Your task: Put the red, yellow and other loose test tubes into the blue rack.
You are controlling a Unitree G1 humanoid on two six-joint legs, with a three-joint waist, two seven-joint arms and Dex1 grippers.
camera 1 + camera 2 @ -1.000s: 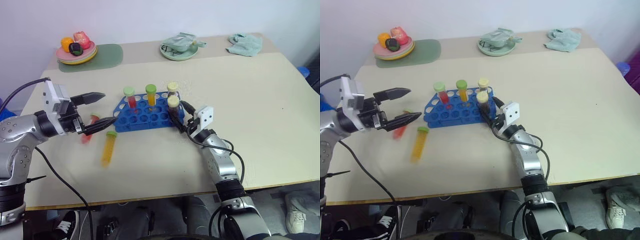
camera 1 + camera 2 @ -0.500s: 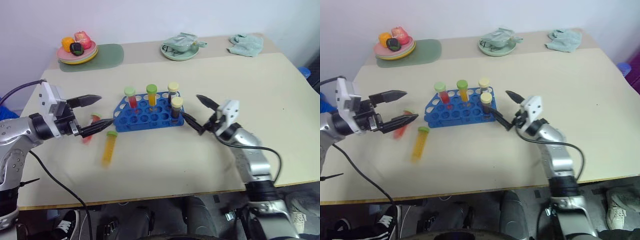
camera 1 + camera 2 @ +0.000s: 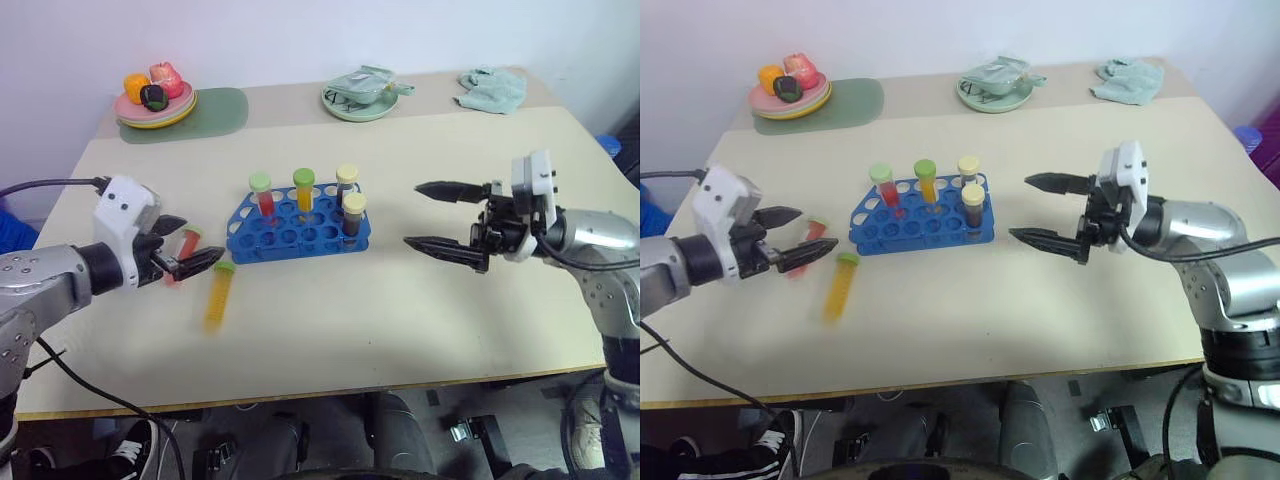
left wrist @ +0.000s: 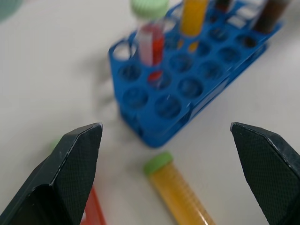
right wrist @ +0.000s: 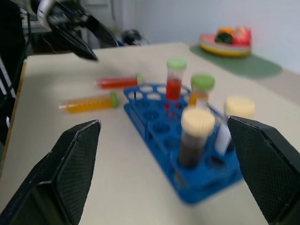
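Both empty: left hand (image 3: 186, 246) and right hand (image 3: 436, 215) gape wide.

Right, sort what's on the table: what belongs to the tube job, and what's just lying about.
Job:
- blue rack, four tubes standing in it
- loose red tube, lying flat
- loose yellow tube, lying flat

Lying about:
- plate of fruit on green mat
- green dish
- crumpled cloth

No legible text, label, brand, number or sign appears anywhere: the bright blue plastic rack with round holes (image 3: 300, 232) and its capped tubes bear no readable markings.
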